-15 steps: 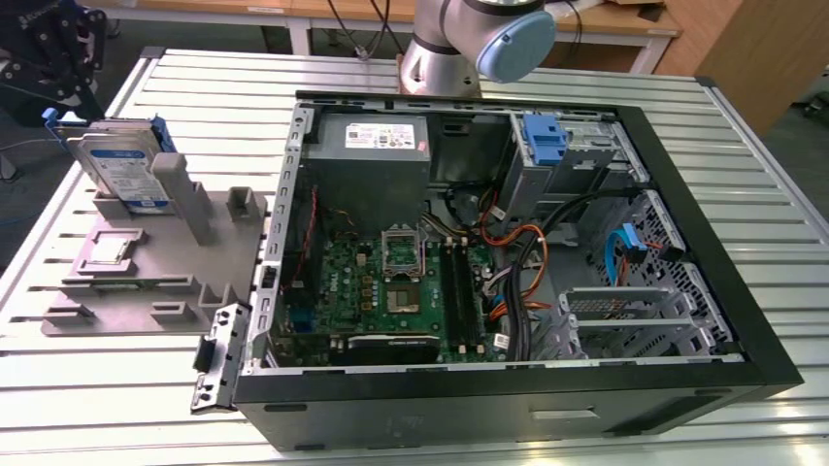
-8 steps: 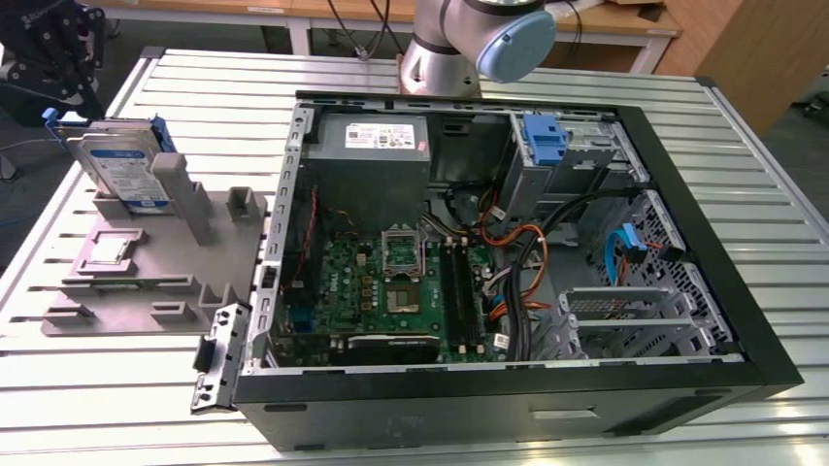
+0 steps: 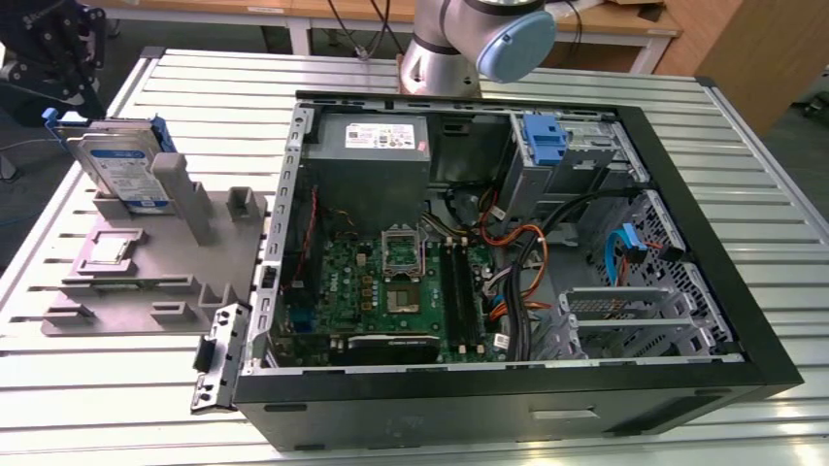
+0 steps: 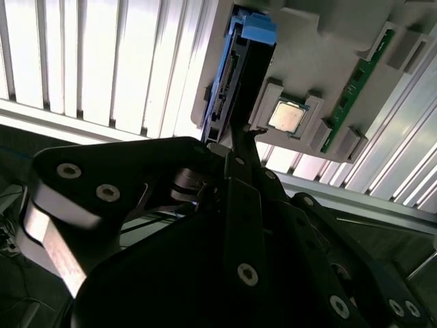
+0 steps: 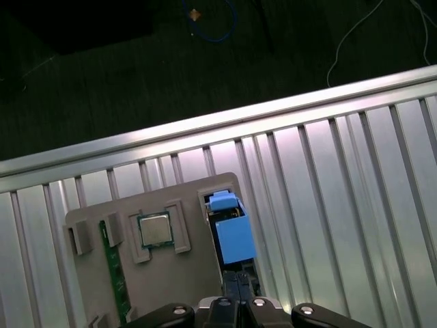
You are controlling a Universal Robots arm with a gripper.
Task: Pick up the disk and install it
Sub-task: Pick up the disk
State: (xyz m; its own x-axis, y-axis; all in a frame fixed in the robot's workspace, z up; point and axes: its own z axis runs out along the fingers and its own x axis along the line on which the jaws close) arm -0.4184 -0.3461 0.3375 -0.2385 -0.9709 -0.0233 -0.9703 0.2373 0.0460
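The gripper [image 3: 65,83] is cut off by the picture's edge in the exterior view. In both wrist views [image 4: 240,137] [image 5: 237,279] its own black body crowds the near part, but it is together and not clamped on anything. It hangs close above the end of the grey holder [image 3: 143,282] where the disk [image 3: 119,165] stands. Whether it touches the disk's top edge is hard to make out.

The disk stands upright in a slot of the holder. Its lower part is hidden in the slot, and its white-and-blue label faces the exterior view. In both wrist views it is edge-on [image 4: 229,75] [image 5: 235,236], and its blue rail is the part that shows.

The holder [image 4: 307,61] [image 5: 184,273] also carries a processor chip [image 4: 287,116] [image 5: 156,229] in a square recess just beside the disk's slot. A green memory stick [image 4: 360,72] [image 5: 113,273] sits in a narrow slot past the chip, away from the disk, and its end is cut off in the first wrist view.

The open computer case [image 3: 518,398] lies just beside the holder, on the exterior view's right of it. Inside, the power-supply box [image 3: 369,146] and the motherboard [image 3: 388,282] are on the side nearer the holder. A blue bracket [image 3: 545,136] sits farther from the holder.
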